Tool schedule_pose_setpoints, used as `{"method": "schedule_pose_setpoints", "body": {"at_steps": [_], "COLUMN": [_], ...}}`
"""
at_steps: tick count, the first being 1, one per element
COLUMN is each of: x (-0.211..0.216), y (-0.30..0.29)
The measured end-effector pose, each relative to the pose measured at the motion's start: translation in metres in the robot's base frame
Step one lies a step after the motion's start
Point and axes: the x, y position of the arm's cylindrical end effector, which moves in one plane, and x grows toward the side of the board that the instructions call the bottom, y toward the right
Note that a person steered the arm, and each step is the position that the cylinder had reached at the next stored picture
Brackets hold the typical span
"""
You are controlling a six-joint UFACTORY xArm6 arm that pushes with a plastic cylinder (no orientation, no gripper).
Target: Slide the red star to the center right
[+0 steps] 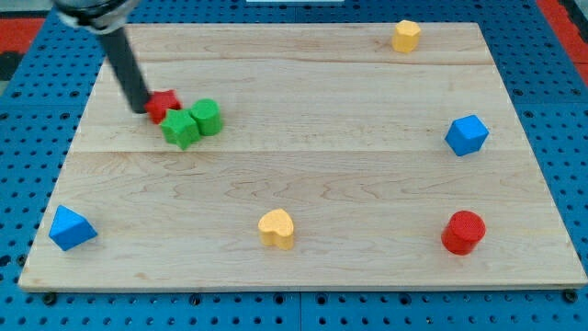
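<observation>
The red star [165,104] lies at the upper left of the wooden board [303,230]. My tip [141,108] touches its left side, and the rod leans up toward the view's top left. A green star-like block [181,129] sits just below and right of the red star, touching it. A green cylinder [207,117] sits right of the red star, against the green star-like block.
A yellow hexagon block [406,36] is at the top right. A blue cube is at the centre right. A red cylinder [463,232] is at the lower right. A yellow heart [276,228] is at the bottom centre. A blue triangle-like block [71,228] is at the lower left.
</observation>
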Motion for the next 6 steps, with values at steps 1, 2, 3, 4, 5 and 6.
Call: {"method": "schedule_pose_setpoints", "body": {"at_steps": [1,2,3,4,5,6], "x": [-0.019,0.018,0.039,0.009,-0.018,-0.021], "y": [0.023,-0.011,-0.003,0.038,0.113,0.183]}}
